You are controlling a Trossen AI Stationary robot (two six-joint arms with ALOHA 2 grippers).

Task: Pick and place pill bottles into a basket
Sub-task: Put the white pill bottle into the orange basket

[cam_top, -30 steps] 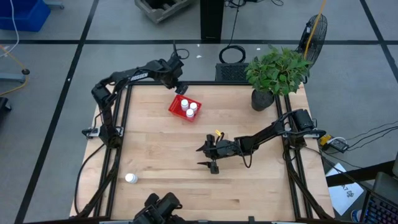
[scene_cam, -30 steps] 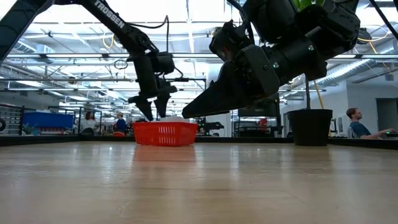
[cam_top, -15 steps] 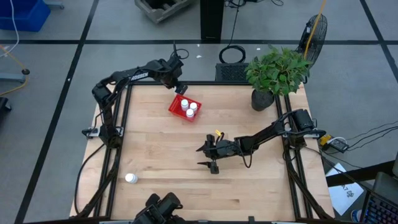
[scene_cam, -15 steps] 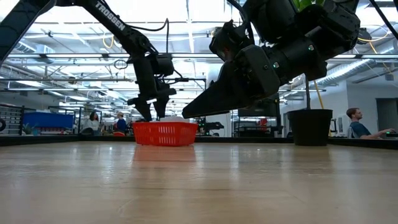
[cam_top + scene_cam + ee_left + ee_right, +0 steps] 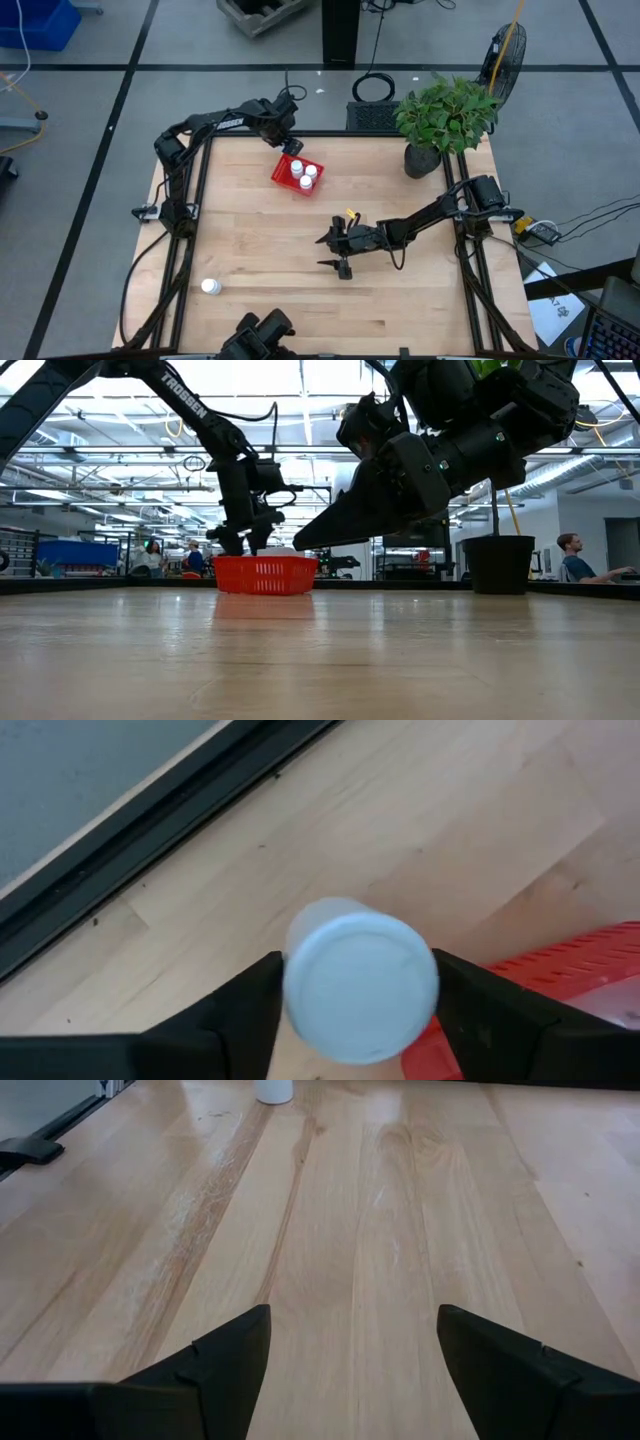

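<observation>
The left pincer [image 5: 355,1010] clamped a pill bottle [image 5: 360,982], probably light, stiff and slippery; the basket [image 5: 298,173] lay at its five o'clock. The right pincer [image 5: 355,1350] stood apart.

basket [image 5: 297,173]: you see bright red plastic, its sides a fine mesh
pill bottles in the basket [image 5: 303,173]: white, caps white too
held pill bottle [image 5: 361,982]: your left wrist view shows a plain white cap
lone pill bottle [image 5: 210,286]: white against the wood
table [image 5: 260,240]: pale wood with lengthwise plank grain, black frame
left gripper [image 5: 355,1020]: dark fingers
right gripper [image 5: 355,1365]: dark fingers
plant [image 5: 447,110]: green leaves, black pot
</observation>
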